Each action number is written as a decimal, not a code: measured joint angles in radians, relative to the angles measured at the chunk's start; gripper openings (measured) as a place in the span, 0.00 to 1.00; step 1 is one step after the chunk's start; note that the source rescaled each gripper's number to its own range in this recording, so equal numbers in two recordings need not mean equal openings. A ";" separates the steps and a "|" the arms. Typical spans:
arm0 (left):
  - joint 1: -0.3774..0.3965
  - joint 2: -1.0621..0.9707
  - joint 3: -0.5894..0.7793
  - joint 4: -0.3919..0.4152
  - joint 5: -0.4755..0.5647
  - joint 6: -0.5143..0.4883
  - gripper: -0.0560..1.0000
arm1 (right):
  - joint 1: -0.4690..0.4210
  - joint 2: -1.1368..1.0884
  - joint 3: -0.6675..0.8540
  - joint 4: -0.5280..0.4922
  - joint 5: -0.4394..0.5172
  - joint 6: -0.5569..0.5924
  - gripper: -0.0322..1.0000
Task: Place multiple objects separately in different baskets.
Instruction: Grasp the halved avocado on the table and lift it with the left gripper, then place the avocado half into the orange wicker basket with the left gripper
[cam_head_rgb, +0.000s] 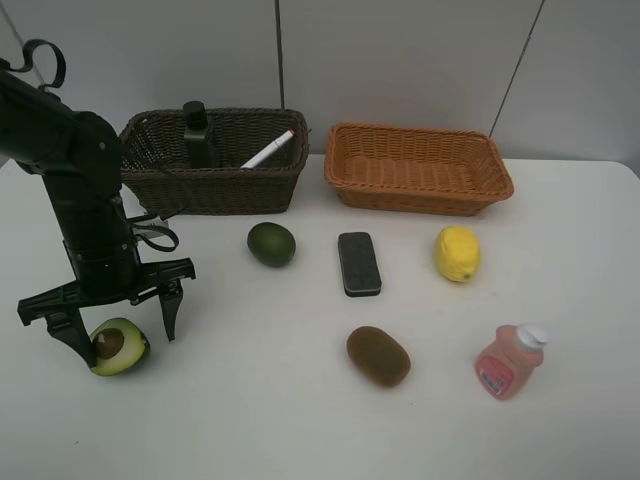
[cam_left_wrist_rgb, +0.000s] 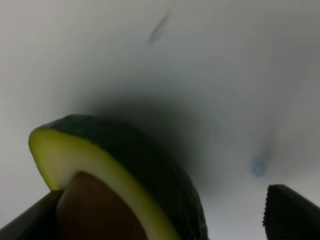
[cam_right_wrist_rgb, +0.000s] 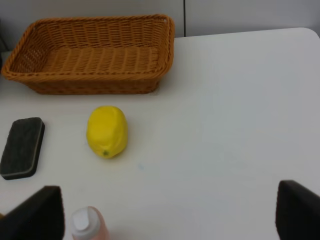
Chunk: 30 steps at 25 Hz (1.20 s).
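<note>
Left gripper (cam_head_rgb: 120, 322): jaws were spread wide, straddling the halved avocado (cam_head_rgb: 118, 347) on the table (cam_head_rgb: 250, 420), one finger (cam_left_wrist_rgb: 30, 220) against its cut face. Right gripper (cam_right_wrist_rgb: 167, 215): jaws also spread, well above the table by the pink bottle (cam_head_rgb: 510, 362). Pump bottle (cam_head_rgb: 198, 135) and marker (cam_head_rgb: 268, 150) sat in the dark basket (cam_head_rgb: 215, 185). Whole avocado (cam_head_rgb: 271, 244), eraser (cam_head_rgb: 358, 263), lemon (cam_head_rgb: 457, 253) and kiwi (cam_head_rgb: 378, 356) lay loose in front of the baskets.

The pink bottle (cam_head_rgb: 508, 366) carries a label (cam_head_rgb: 492, 379), but its print is too small to read.
</note>
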 joint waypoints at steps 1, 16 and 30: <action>0.000 0.007 0.000 0.001 0.000 0.000 1.00 | 0.000 0.000 0.000 0.000 0.000 0.000 1.00; 0.004 0.044 -0.001 0.038 0.044 0.001 0.74 | 0.000 0.000 0.000 0.000 0.000 0.000 1.00; 0.005 -0.005 -0.099 -0.037 0.167 0.142 0.69 | 0.000 0.000 0.000 0.000 0.000 0.000 1.00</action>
